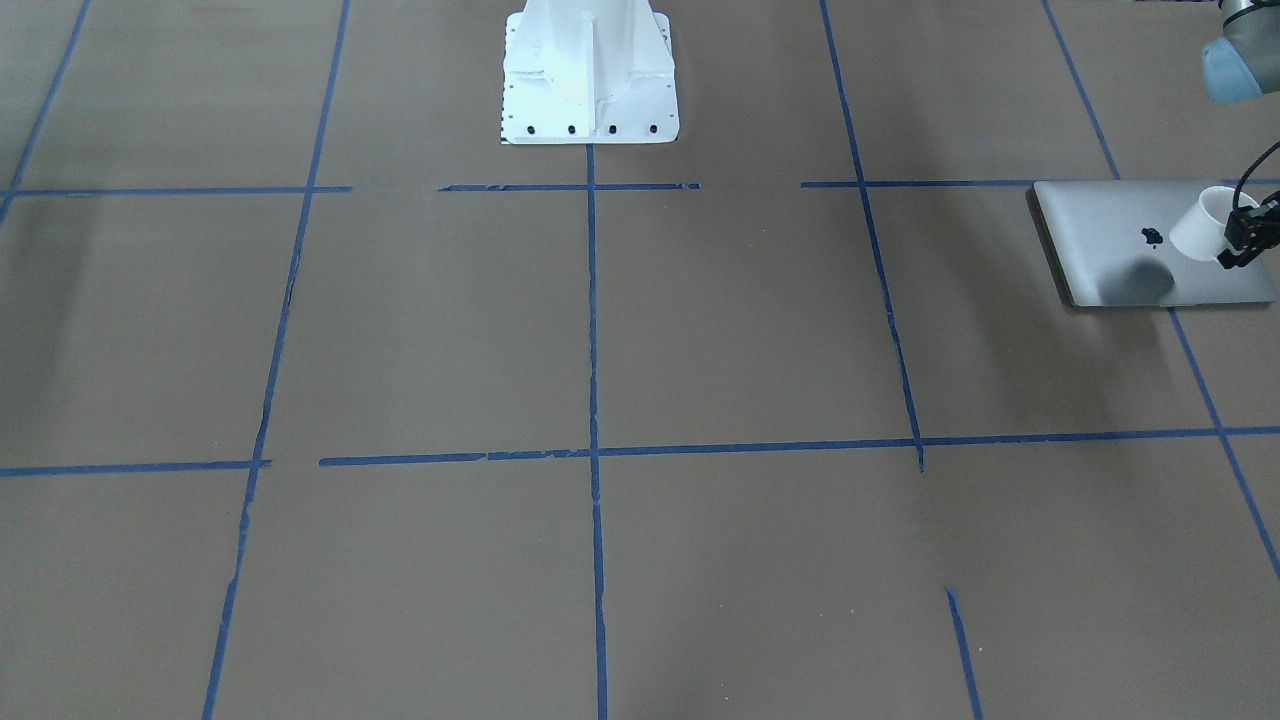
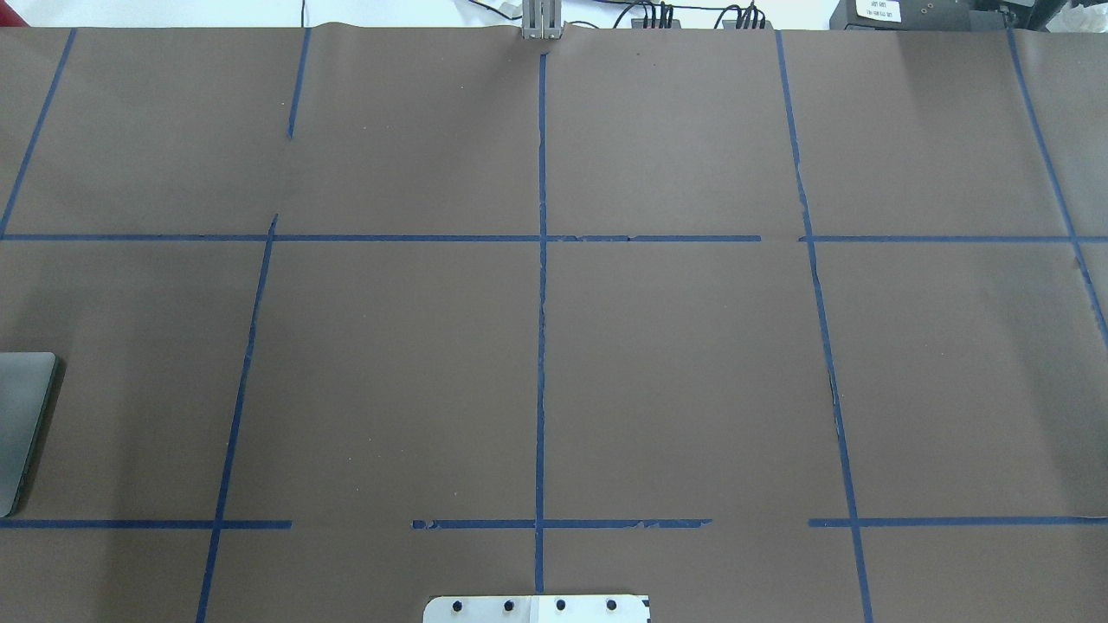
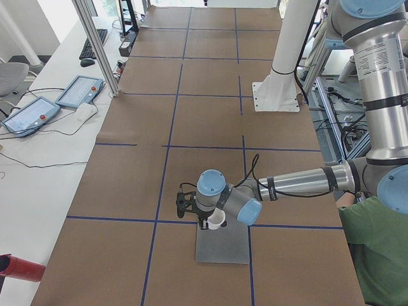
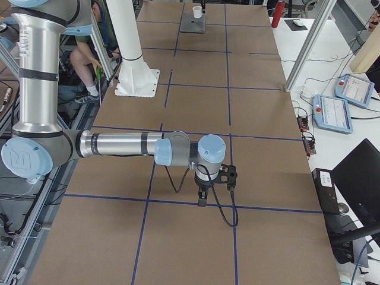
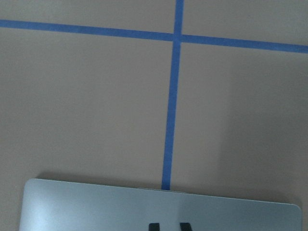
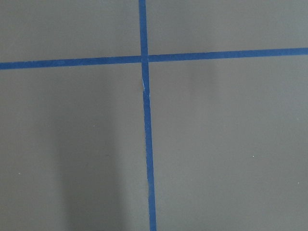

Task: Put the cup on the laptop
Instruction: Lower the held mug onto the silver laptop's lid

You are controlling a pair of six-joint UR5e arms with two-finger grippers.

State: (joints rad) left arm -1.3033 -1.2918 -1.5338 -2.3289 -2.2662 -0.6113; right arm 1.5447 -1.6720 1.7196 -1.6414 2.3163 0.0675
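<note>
The silver-grey laptop lies closed and flat at the table's left end, its dark logo facing up. It also shows in the overhead view, the left side view and the left wrist view. My left gripper is shut on the rim of the small white cup. It holds the cup tilted just above the lid, near the logo, and the cup's shadow falls on the lid. The cup also shows in the left side view. My right gripper hangs over bare table far from both; I cannot tell whether it is open or shut.
The white robot base stands at the middle of the robot's side of the table. Blue tape lines divide the brown table into squares. Operator desks with pendants lie beyond the far edge.
</note>
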